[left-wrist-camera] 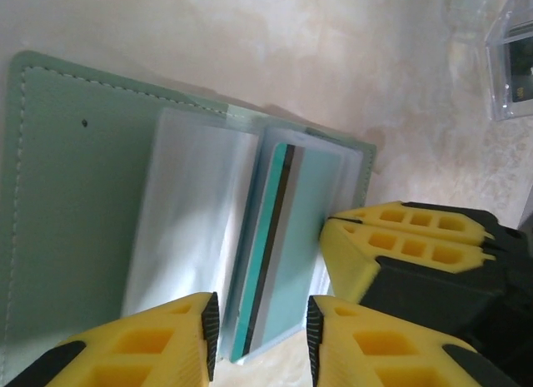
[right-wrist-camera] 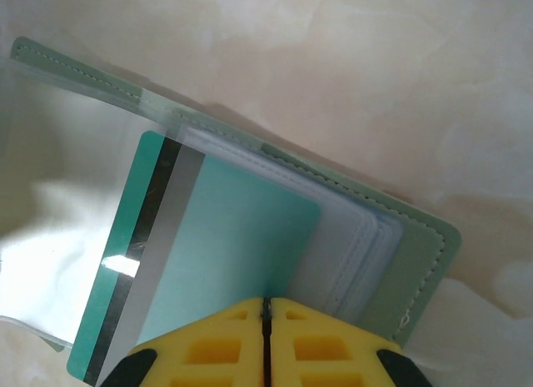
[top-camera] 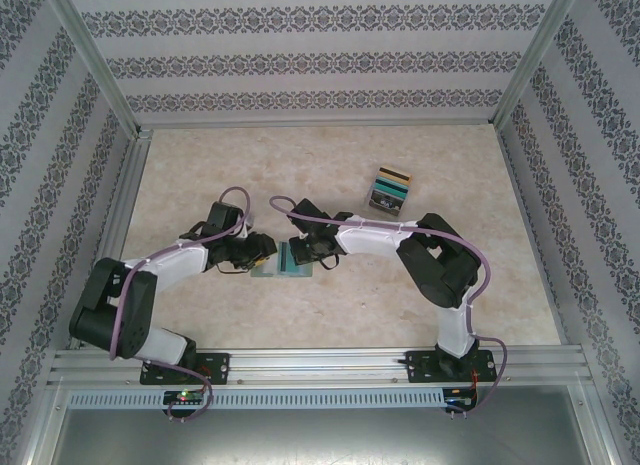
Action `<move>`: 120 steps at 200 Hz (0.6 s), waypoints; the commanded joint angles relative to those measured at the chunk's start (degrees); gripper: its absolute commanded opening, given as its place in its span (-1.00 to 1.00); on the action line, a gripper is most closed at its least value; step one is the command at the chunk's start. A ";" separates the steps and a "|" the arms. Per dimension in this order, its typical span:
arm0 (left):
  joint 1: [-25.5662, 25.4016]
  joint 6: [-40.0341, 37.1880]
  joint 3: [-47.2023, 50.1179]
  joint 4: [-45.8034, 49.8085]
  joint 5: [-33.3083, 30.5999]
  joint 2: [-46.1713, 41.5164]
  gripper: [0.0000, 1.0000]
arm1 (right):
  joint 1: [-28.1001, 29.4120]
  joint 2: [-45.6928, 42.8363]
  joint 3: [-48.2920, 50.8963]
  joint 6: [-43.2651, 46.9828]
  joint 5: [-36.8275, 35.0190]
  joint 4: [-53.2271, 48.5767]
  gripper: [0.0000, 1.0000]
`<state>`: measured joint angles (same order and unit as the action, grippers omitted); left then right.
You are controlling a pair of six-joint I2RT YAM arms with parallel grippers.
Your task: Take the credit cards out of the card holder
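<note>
Card holder lies open on the tabletop. My right hand pinches the partly drawn teal card; my left hand straddles it, unclosed. Next I'd slide it clear.

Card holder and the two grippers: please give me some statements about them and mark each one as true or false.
1. The card holder lies open on the table. True.
2. The card sticking out of it is red. False: the card is teal with a dark stripe.
3. The right gripper is shut. True.
4. The left gripper is shut tight. False: its fingers stand apart, with the teal card's end between them.
5. Other cards sit apart from the holder, farther back on the right. True.
</note>
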<state>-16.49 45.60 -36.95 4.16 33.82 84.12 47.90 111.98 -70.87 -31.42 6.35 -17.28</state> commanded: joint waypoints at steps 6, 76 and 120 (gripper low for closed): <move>-0.06 1.27 1.09 -4.85 1.77 2.59 -0.30 | 0.79 1.97 -0.65 0.08 1.64 -1.14 -0.80; -0.11 1.55 1.48 -8.44 2.88 6.07 -0.50 | 0.86 2.37 -0.83 0.14 1.78 -1.33 -0.80; -0.10 2.52 2.11 -11.27 3.97 7.34 -0.61 | 0.83 2.38 -0.76 0.16 1.91 -1.50 -0.80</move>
<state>-16.49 47.42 -35.83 -3.73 36.47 90.63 47.90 112.36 -71.20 -31.40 7.18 -17.08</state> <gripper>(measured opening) 0.195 0.100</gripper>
